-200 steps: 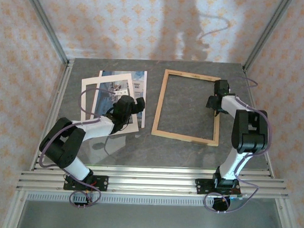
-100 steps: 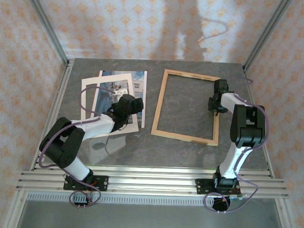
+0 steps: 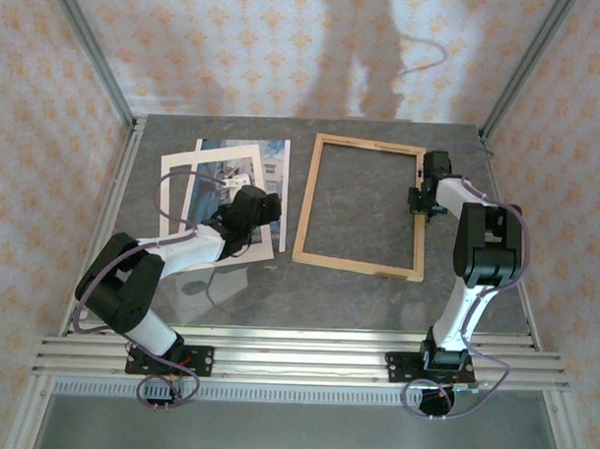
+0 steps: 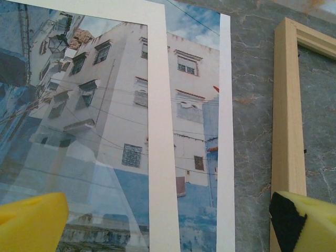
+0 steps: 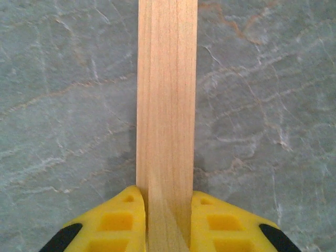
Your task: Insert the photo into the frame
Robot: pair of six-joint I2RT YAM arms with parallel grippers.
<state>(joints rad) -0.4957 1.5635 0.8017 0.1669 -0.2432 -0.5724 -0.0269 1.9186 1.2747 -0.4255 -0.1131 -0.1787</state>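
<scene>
Right gripper (image 5: 168, 212) pinched frame (image 5: 167, 79) right rail; left gripper (image 4: 168, 223) spread wide over photo (image 4: 84, 115), cream mat (image 4: 163, 157) atop.

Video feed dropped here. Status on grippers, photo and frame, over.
Left gripper open over the photo. Right gripper shut on the frame rail. Cream mat lies on the photo, in the way.
</scene>
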